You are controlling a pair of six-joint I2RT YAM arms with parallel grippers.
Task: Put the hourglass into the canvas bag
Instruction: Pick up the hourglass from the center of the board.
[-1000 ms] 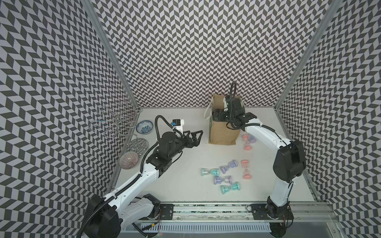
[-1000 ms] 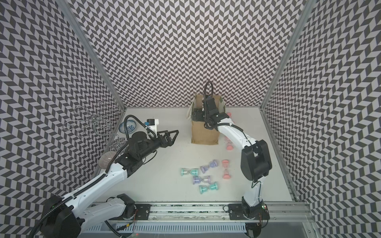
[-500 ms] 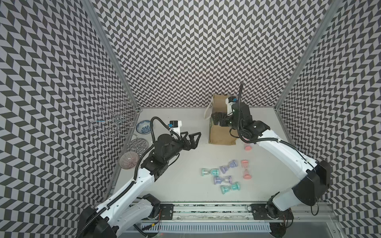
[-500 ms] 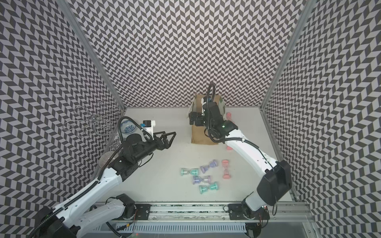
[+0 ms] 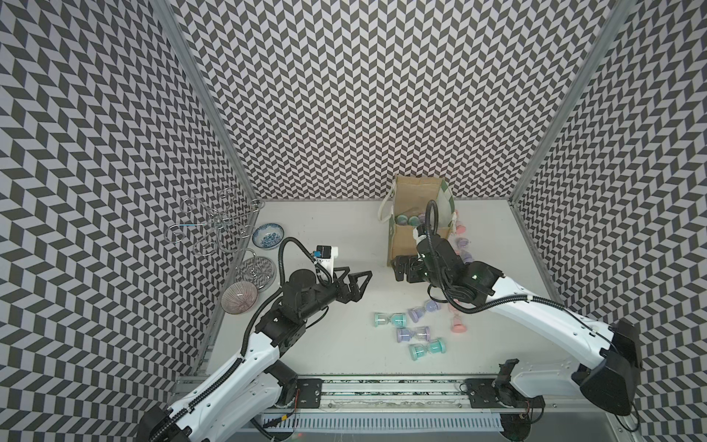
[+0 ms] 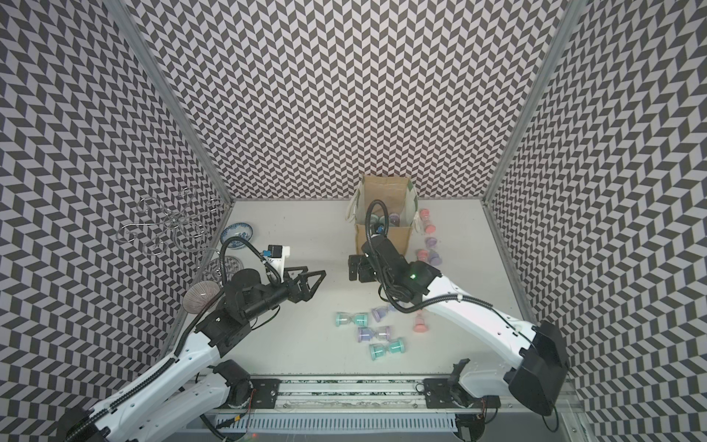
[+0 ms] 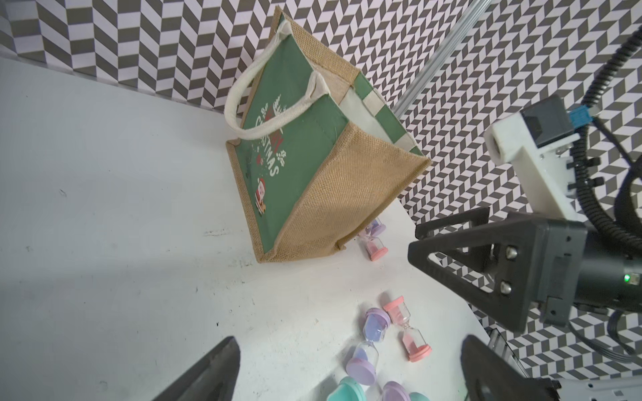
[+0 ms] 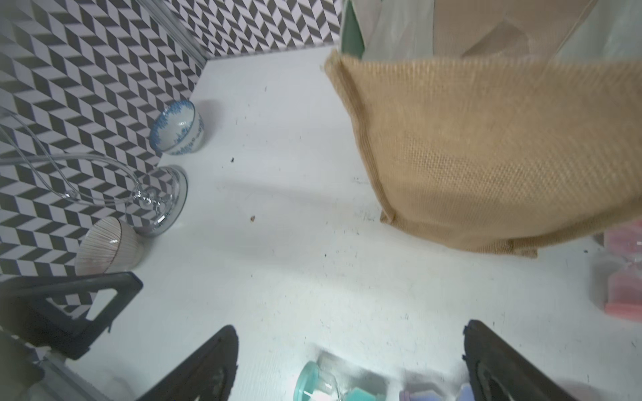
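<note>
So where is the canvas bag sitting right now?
In both top views the canvas bag stands upright at the back of the table, right of centre, the right gripper just in front and loose hourglasses beside its right side.

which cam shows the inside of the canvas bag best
A top view: it looks down into the open canvas bag, showing hourglasses inside. The left wrist view shows only its outside, green printed panel and burlap side. The right wrist view shows a blurred burlap wall and some lining.
</note>
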